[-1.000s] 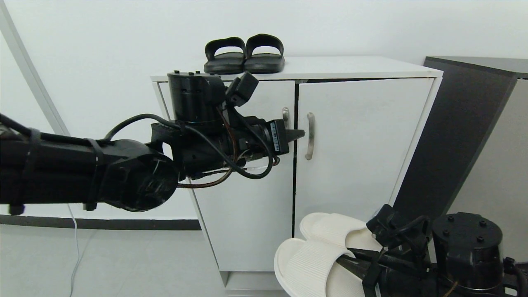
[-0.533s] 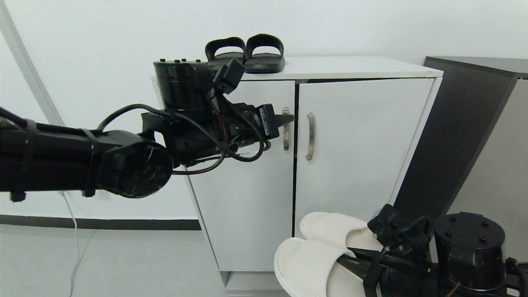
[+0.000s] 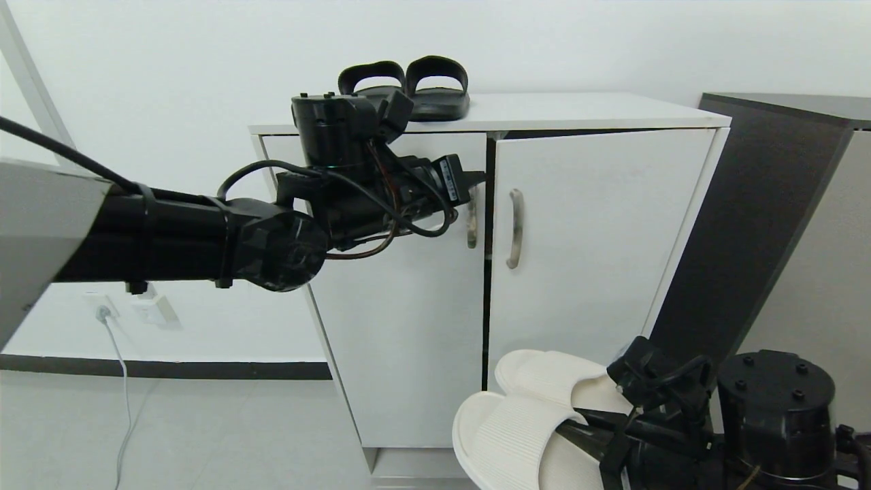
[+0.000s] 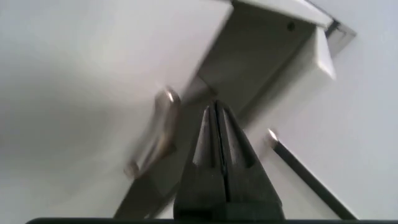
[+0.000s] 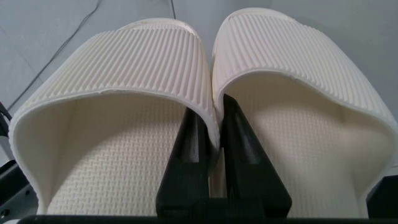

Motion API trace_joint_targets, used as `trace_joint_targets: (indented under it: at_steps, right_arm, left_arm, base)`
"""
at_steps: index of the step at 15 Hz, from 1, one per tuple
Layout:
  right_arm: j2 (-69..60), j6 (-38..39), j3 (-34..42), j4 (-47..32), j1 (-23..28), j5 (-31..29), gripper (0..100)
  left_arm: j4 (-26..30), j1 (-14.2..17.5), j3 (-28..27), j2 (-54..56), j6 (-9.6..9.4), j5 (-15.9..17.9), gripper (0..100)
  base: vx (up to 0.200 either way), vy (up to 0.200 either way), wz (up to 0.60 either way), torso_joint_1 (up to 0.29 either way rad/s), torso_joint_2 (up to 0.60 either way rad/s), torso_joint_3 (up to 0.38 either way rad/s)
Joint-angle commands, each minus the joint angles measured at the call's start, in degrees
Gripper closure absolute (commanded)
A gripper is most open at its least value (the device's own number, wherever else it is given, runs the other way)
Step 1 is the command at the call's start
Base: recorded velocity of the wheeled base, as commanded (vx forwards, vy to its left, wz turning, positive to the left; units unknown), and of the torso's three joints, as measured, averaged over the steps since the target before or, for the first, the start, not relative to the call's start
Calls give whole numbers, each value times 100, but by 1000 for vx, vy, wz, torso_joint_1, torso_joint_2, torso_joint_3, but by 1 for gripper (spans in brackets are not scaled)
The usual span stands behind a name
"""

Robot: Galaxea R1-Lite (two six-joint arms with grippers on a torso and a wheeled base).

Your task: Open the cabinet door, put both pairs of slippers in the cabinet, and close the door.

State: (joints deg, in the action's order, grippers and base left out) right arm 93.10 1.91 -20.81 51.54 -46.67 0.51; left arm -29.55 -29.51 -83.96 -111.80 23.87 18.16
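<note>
We see the left gripper with jaws closed on nothing, tips at the seam between the doors of the white two-door cabinet, just beside the left door's curved metal handle. The right gripper clamps the cream ribbed foam slippers by their inner walls, low in front of the cabinet. The black rubber slippers sit on the cabinet top.
</note>
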Motion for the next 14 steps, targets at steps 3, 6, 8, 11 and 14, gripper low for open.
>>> trace_joint_targets:
  at_steps: [3, 6, 8, 11, 14]
  right_arm:
    - [15, -86, 24, -4, -36, 10, 100]
    - [15, -112, 24, -4, -44, 10, 100]
    - [6, -112, 24, -4, -44, 10, 100]
    - [24, -112, 33, -13, -80, 10, 100]
    - [33, -112, 59, -13, -194, 2, 100]
  left_arm:
    - [2, -63, -516, -466, 153, -32, 100]
    - [-33, -195, -648, -633, 153, -15, 100]
    - [-42, -222, -657, -676, 153, -6, 100]
    - [-51, -222, -631, -668, 162, -32, 100]
    - [-394, -555, 81, -369, 179, -50, 100]
  base:
    - [0, 0, 0, 0, 0, 0]
    - [0, 0, 0, 0, 0, 0]
    - [0, 0, 0, 0, 0, 0]
    - [0, 0, 0, 0, 0, 0]
    - [-200, 0, 0, 6, 2, 4]
